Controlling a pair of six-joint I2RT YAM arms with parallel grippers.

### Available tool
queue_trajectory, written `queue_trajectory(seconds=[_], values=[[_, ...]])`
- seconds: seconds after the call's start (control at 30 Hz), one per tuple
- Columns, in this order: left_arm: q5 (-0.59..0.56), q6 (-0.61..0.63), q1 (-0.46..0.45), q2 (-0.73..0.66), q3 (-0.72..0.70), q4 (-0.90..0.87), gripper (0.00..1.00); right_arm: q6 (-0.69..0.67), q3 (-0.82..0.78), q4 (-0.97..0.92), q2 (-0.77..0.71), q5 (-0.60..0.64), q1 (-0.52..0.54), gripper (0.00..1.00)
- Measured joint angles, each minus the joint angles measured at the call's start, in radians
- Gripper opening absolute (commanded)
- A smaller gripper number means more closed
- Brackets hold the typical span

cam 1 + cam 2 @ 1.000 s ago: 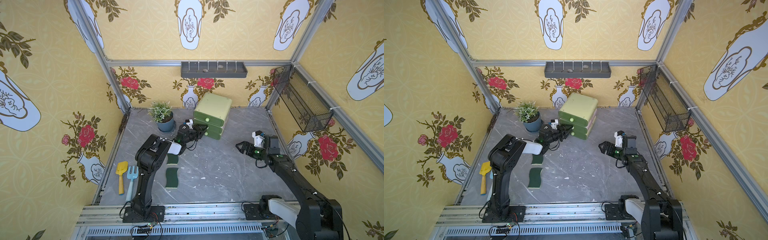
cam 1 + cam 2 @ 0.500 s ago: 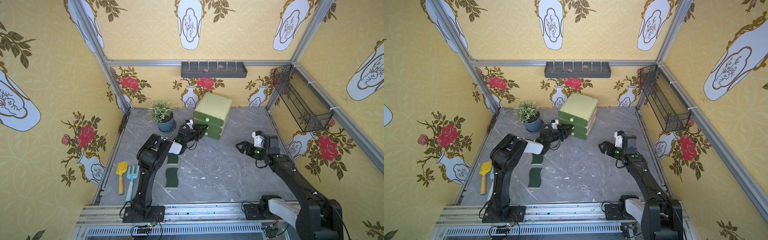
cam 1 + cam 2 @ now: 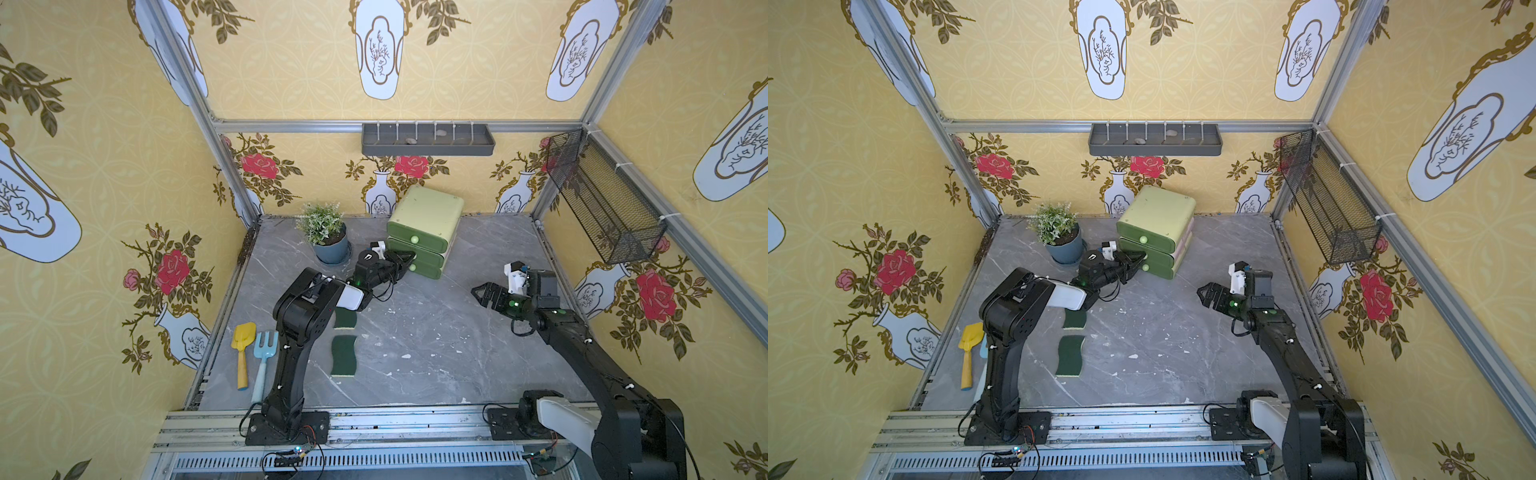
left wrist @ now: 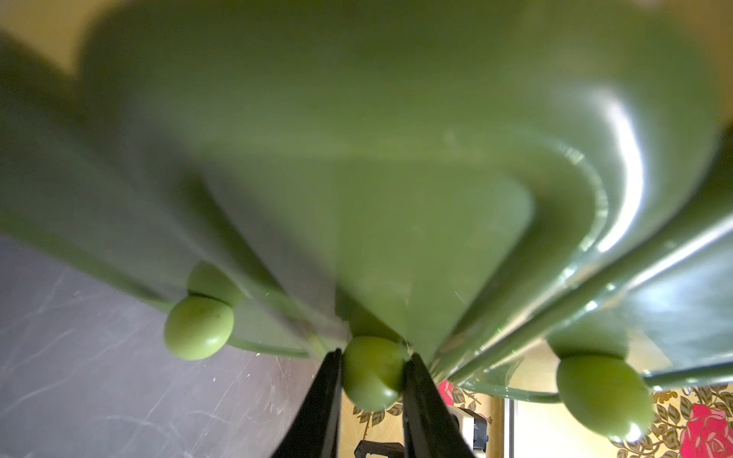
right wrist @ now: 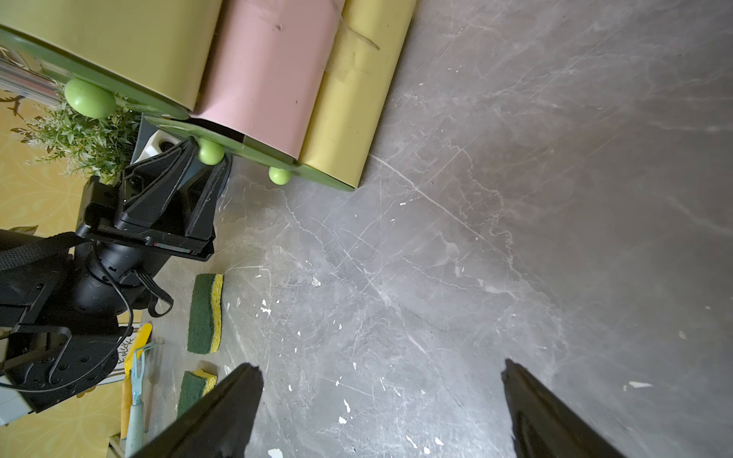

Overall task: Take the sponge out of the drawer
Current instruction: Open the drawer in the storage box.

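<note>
Sponge (image 3: 343, 356) and second sponge (image 3: 345, 319) lie on the tabletop (image 3: 436, 332) beside the left arm (image 3: 291, 332). Left hand (image 3: 409, 259) clamps the middle knob (image 4: 373, 372) of the green drawer chest (image 3: 428, 216); right hand (image 5: 380, 365) hangs wide, empty.

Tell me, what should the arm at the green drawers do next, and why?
Probably pull gently straight back. The left gripper pinches the middle knob from both sides, while the middle drawer looks shut or nearly so, and nothing inside it shows yet. Sliding it out would seem the way to get at the sponge.
</note>
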Motion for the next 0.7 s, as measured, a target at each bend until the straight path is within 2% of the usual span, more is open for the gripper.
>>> queue_trajectory(seconds=[0.7], values=[[-0.040,-0.019,-0.016,-0.096,-0.219,0.137,0.18,0.000,-0.002,0.000,-0.002,0.000,0.001,0.98]])
